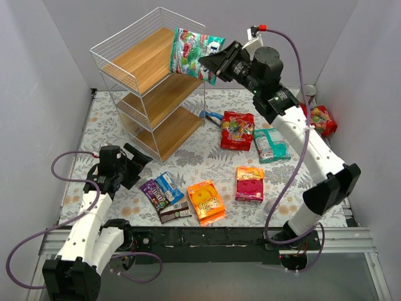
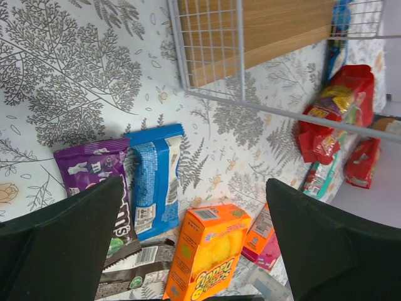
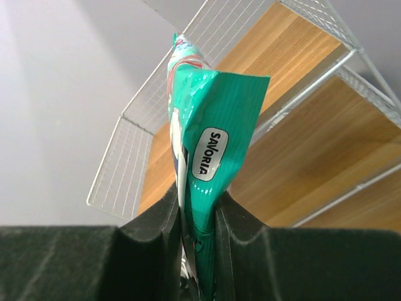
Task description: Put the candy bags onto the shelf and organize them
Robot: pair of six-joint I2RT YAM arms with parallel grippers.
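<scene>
From above, the shelf shows bare boards as far as they can be seen, so nothing is stowed yet. The right gripper pinches a teal-green bag at the shelf's top tier, right edge. A red bag and the other bags lie on the table, right of the shelf and in front of it.

In the left wrist view, the left gripper is spread wide and empty, over small packs before the shelf's foot.

In the right wrist view, the jaws are closed on the teal-green bag, with the top board just beyond. By my judgement the first placement is in hand — all the rest is not yet done.
</scene>
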